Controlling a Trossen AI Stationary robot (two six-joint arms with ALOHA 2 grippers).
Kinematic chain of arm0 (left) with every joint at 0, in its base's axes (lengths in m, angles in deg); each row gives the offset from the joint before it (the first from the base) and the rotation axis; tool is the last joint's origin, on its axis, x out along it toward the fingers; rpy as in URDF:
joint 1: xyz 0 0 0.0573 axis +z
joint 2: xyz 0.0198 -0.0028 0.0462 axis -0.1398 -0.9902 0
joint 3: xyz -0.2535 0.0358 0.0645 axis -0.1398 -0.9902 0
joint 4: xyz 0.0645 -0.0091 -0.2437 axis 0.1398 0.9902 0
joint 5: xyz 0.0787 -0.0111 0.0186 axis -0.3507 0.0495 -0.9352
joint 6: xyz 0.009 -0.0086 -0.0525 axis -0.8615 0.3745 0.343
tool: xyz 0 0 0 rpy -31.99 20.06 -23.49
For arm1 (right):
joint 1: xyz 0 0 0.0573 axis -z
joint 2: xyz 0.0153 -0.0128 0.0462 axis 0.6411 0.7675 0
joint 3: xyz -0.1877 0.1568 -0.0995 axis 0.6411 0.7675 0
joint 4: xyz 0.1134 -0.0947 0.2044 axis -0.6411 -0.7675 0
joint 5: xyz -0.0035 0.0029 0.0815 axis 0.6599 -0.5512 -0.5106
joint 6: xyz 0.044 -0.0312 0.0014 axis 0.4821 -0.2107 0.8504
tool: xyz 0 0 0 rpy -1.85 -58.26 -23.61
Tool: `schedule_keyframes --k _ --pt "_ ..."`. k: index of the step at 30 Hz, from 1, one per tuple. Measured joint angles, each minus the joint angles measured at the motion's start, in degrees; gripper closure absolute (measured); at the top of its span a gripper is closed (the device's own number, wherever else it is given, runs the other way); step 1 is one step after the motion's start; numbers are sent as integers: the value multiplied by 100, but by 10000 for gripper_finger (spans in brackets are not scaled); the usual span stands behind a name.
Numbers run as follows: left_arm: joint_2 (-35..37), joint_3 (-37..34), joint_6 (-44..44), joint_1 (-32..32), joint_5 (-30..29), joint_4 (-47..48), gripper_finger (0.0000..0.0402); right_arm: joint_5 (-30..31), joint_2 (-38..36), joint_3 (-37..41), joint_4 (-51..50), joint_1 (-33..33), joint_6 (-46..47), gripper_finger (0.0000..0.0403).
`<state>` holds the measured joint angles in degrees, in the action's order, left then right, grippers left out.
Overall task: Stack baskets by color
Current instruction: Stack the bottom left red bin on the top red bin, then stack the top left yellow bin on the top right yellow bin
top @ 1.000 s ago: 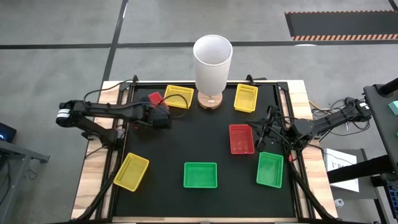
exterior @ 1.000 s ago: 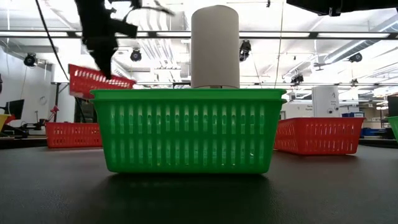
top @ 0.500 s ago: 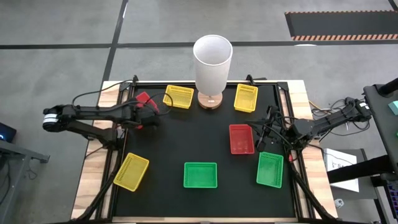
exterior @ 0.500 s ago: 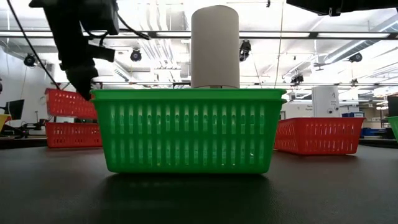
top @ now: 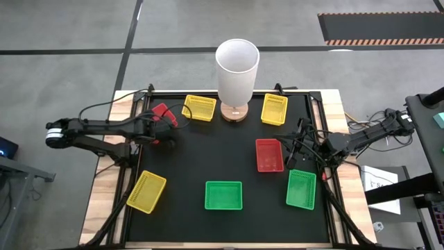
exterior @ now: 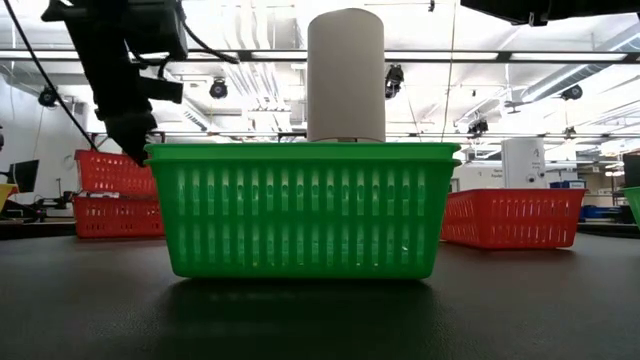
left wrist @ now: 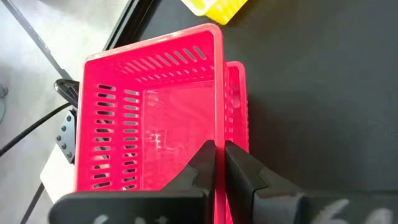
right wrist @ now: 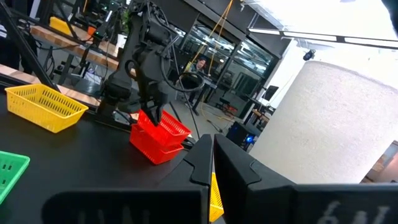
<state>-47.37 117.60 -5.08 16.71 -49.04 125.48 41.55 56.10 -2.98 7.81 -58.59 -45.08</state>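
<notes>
My left gripper [top: 165, 125] is at the table's far left, shut on a red basket [top: 160, 111]. That basket sits over a second red basket [exterior: 117, 216], a little off to one side; the lower one's rim [left wrist: 237, 93] shows beside it. Whether the two touch, I cannot tell. My right gripper [top: 293, 154] waits shut at the right, tipped slightly up, between a third red basket [top: 269, 154] and a green basket [top: 301, 189]. Another green basket [top: 223, 195] lies at the near middle. Yellow baskets lie at the far middle [top: 199, 107], far right [top: 274, 109] and near left [top: 146, 191]. My left gripper pinches one side wall [left wrist: 218, 134] of the upper red basket between its two fingers, one finger [left wrist: 203, 158] inside the basket and one outside. The fingers come slanting down from the table's left. The basket is open side up and nearly level above the lower red basket.
A tall white cylinder [top: 237, 68] on a wooden base stands at the far middle, between two yellow baskets. The table's wooden edge strips and cables run along both sides by the arm bases. The dark middle of the mat [top: 208, 153] holds nothing.
My left gripper, still shut on the red basket, has gone toward the table's left edge and down. The basket, tilted and higher a second ago, now sits nearly level just over the second red basket. Little has moved in the last half second.
</notes>
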Motion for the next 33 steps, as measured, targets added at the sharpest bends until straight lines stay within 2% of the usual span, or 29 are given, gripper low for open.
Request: schedule_keyframes --k 9,23,26,31,33 --pt "-536 -2 15 73 -2 -6 400 0 0 0 -27 -1 22 394" --pt "-982 -1 24 73 19 -25 343 0 0 0 -80 1 0 394" --pt "-943 41 53 73 178 -8 339 0 0 0 -97 0 0 394" --pt "-899 138 83 73 952 37 338 0 0 0 -112 1 0 394" --pt "-899 205 82 73 1062 46 338 0 0 0 -118 -1 0 394"
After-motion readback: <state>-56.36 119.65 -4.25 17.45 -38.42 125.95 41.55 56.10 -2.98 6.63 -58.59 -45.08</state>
